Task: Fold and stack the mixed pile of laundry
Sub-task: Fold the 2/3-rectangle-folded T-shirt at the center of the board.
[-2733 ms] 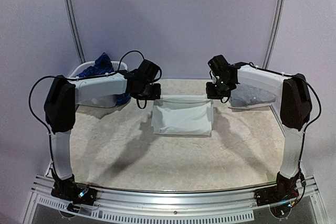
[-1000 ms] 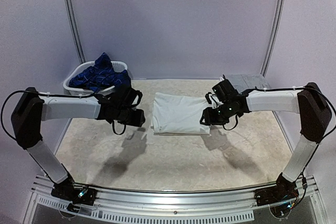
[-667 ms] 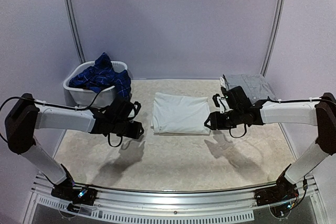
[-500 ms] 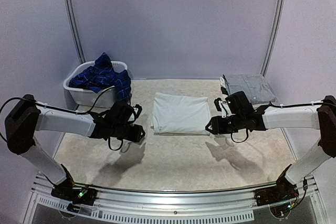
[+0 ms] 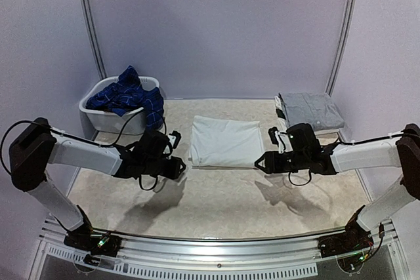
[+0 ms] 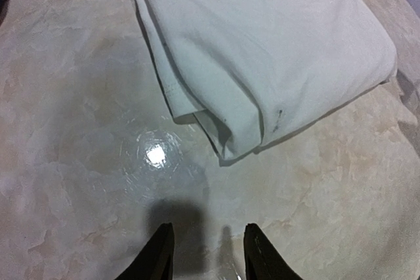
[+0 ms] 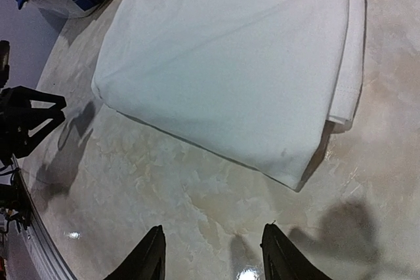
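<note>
The white trousers (image 5: 225,141) lie folded in a flat rectangle at the table's middle, and show in the left wrist view (image 6: 262,50) and the right wrist view (image 7: 236,57). My left gripper (image 5: 180,166) hovers low just off their near left corner, open and empty (image 6: 207,257). Off the near right corner my right gripper (image 5: 262,160) also stands open with nothing between its fingers (image 7: 213,254). The navy plaid shirt (image 5: 128,96) and other blue cloth are heaped in the basket.
A white basket (image 5: 125,123) stands at the back left; its corner shows in the right wrist view (image 7: 49,1). A folded grey garment (image 5: 310,109) lies at the back right. Bare marbled tabletop (image 5: 216,195) stretches in front of the trousers.
Both grippers have left the far edge of the white trousers and drawn back toward the near side, dropping low beside the near corners. The trousers now lie folded and flat.
</note>
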